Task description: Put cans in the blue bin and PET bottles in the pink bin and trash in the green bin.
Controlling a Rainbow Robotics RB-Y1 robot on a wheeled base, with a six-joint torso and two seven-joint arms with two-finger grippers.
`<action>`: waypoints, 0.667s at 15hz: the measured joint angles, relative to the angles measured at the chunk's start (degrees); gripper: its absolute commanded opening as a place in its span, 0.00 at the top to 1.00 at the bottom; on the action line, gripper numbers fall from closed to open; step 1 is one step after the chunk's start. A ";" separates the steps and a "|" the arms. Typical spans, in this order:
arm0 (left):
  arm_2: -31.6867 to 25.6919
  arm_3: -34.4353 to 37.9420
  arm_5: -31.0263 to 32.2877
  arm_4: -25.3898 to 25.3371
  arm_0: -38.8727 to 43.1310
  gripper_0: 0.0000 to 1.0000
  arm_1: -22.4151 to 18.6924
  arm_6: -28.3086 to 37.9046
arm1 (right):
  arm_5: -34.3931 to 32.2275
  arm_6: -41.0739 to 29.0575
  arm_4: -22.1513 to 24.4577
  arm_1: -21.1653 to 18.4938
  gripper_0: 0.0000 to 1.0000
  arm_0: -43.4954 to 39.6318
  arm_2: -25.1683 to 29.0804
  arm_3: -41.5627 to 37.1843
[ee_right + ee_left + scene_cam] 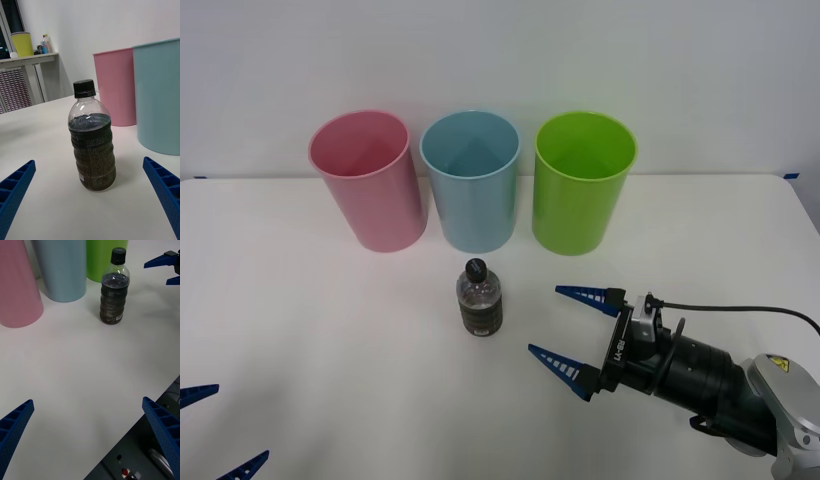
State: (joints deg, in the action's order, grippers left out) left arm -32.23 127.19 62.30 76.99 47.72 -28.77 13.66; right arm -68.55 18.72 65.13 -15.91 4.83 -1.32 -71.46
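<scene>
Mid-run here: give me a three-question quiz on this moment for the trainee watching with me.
1. True or false: the right tool is shut on the bottle.
2. Which bin stands between the other two? A) the pink bin B) the blue bin C) the green bin
3. Fill in: the bottle stands upright on the table with a ____ cap.

Key
1. False: its fingers are spread wide, beside the bottle on the robot's right, touching nothing.
2. B
3. black

The left tool waits open at the table's near left corner.
</scene>
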 measured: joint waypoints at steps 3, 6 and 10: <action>0.33 0.02 0.00 0.06 0.18 0.00 -0.01 0.14 | 0.00 0.00 0.00 0.00 0.00 0.00 0.00 0.00; 0.73 0.08 0.00 0.06 0.01 0.00 0.02 0.14 | 0.00 0.00 0.00 0.00 0.00 0.00 0.00 0.00; 1.10 0.11 0.00 0.10 -0.16 0.00 -0.03 0.17 | 0.00 0.00 0.00 0.00 0.00 0.00 0.00 0.00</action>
State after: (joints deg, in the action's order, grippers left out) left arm -31.13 127.30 62.31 77.10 47.57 -28.80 13.83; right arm -68.55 18.72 65.13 -15.91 4.83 -1.32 -71.46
